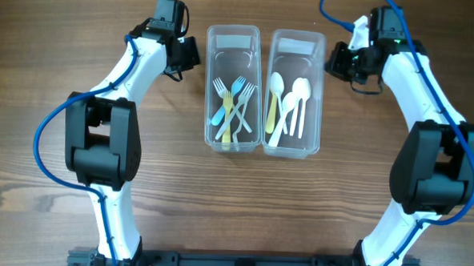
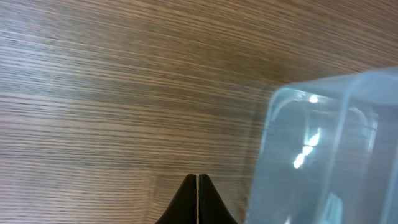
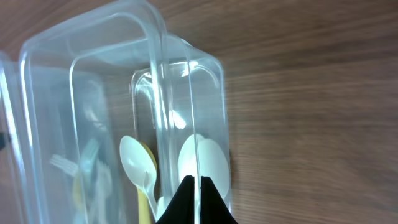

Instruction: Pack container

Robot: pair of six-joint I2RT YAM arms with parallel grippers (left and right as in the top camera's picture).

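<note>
Left gripper (image 2: pixel 197 193) is closed on nothing, just beside the fork container (image 1: pixel 233 43). Right gripper (image 3: pixel 200 194) is closed and empty too, beside the spoon container (image 1: pixel 297 46). We judge that both stand outside the walls because forks (image 1: pixel 232 109) and spoons (image 1: pixel 289 103) lie sorted inside, the containers side by side on the tabletop (image 1: pixel 64 45).

Fork container (image 1: pixel 232 53) just beside spoon container (image 1: pixel 297 51), mid table (image 1: pixel 33 28); forks (image 1: pixel 232 109) crossed, spoons (image 1: pixel 289 103) approx parallel.

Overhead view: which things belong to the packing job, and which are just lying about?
Job: fork container, spoon container, forks, spoons.
Not the job: table, blue cables.
</note>
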